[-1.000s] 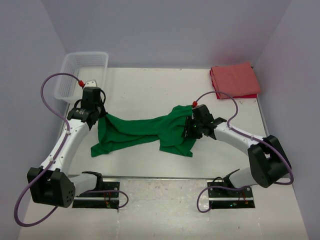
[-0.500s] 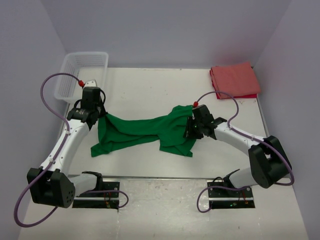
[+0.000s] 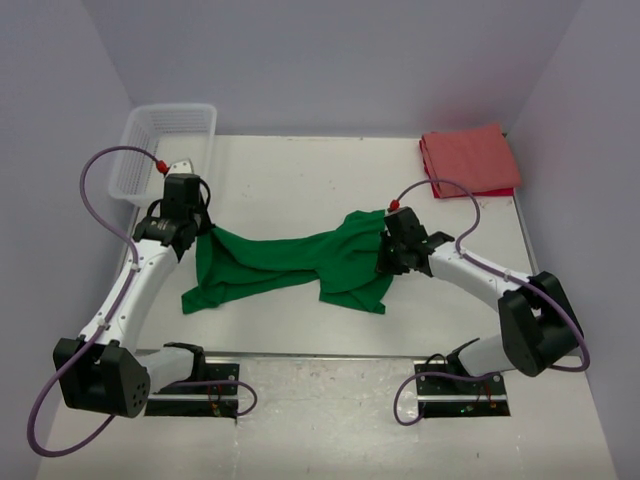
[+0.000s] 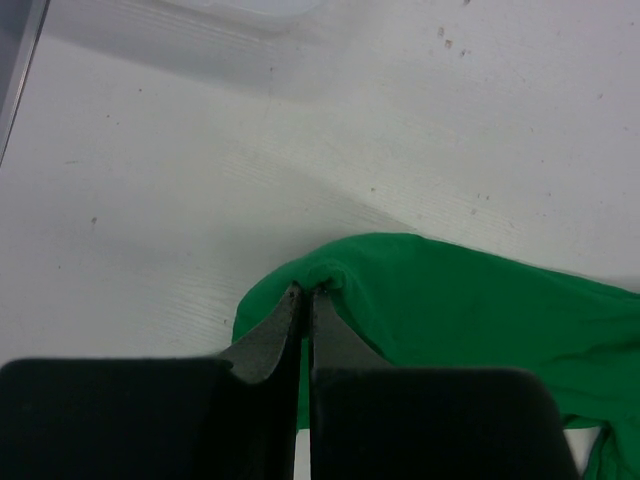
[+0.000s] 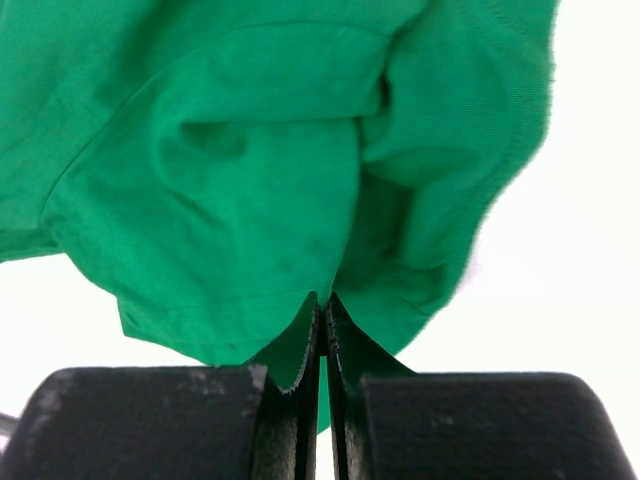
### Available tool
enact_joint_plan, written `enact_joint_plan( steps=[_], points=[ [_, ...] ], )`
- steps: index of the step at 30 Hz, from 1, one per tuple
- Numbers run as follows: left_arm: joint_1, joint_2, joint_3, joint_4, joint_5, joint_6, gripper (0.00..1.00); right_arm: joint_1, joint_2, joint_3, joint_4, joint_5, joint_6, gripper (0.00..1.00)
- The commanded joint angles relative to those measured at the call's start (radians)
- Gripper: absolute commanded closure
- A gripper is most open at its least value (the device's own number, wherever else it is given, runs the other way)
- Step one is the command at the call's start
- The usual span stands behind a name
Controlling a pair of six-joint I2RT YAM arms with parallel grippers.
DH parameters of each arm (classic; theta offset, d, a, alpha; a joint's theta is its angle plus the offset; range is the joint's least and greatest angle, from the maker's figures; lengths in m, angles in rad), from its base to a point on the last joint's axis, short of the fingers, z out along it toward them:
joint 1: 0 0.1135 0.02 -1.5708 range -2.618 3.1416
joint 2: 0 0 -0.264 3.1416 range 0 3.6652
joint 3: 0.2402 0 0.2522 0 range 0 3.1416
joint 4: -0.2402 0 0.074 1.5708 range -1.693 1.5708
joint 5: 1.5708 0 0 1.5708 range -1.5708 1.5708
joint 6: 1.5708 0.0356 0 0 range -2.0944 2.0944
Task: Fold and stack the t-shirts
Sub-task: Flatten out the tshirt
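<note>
From overhead I see the crumpled bright green cloth t-shirt [image 3: 290, 262] stretched across the middle of the bench [image 3: 300, 180], between my left gripper [image 3: 200, 236] and right gripper [image 3: 384, 256]. The folded salmon-red t-shirt [image 3: 468, 160] sits at the far right corner, and the white plastic mesh basket [image 3: 140, 150] at the far left. Left wrist: jaws pressed together, pinching a green fold. Right wrist: jaws pinching the green hem.

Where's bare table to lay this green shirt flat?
Widest bare patch: far middle of the table, between the basket and the red shirt. A narrower strip runs between the green shirt and the arm bases. Crowded: the centre, shirt pinched by left gripper and right gripper.
</note>
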Motion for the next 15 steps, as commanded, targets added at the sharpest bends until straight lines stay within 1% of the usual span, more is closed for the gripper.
enact_joint_plan(
  steps=[1,3,6,10,12,14,15],
  points=[
    [0.006,-0.035,-0.008,0.035,0.013,0.035,1.0,0.005,-0.04,0.083,-0.057,0.109,0.007,1.0],
    [0.008,-0.046,-0.007,0.035,0.016,0.036,1.0,0.006,-0.046,0.116,-0.101,0.165,-0.012,1.0],
    [0.006,-0.072,-0.004,0.035,0.02,0.035,1.0,0.003,-0.072,0.207,-0.172,0.254,-0.046,1.0],
    [0.006,-0.096,0.004,0.031,0.027,0.035,1.0,-0.026,-0.097,0.385,-0.25,0.293,-0.09,1.0],
    [0.006,-0.109,0.01,0.025,0.04,0.039,1.0,-0.05,-0.095,0.447,-0.293,0.311,-0.118,1.0],
    [0.006,-0.131,0.015,0.018,0.053,0.044,1.0,-0.078,-0.074,0.572,-0.344,0.349,-0.157,1.0],
    [0.006,-0.139,0.015,0.018,0.053,0.044,1.0,-0.089,-0.074,0.573,-0.356,0.349,-0.158,1.0]
  ],
)
